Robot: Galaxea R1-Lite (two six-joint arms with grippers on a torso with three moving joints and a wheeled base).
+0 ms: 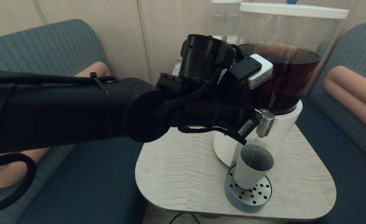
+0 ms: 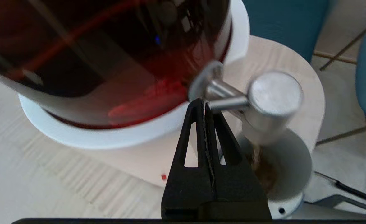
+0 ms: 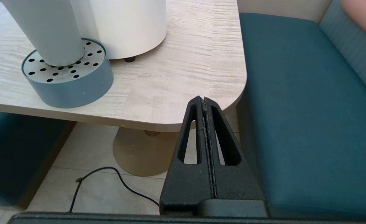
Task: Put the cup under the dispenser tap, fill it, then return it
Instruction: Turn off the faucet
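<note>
Pale wood-grain table (image 1: 176, 174) between teal benches, and the dispenser tap (image 2: 271, 102) is my landmark. Directly under it stands the cup (image 1: 253, 166) on the perforated drip tray (image 1: 257, 194), a thin brown stream falling into it. My left gripper (image 2: 205, 104), fingers pressed together on nothing, touches the tap's lever beside the spout. My right gripper (image 3: 204, 101), fingers likewise together, hangs off the table's edge, well apart from the tap. Behind the tap, the tank (image 1: 282, 74) holds dark brown liquid.

cup (image 1: 252, 168) on drip tray (image 1: 248, 196) at table (image 1: 183, 174) front edge, directly under dispenser tap (image 1: 265, 123), dispenser base (image 1: 282, 130) just behind cup, left gripper (image 2: 205, 104) tip against tap stem, smaller dispenser (image 1: 225, 21) behind
</note>
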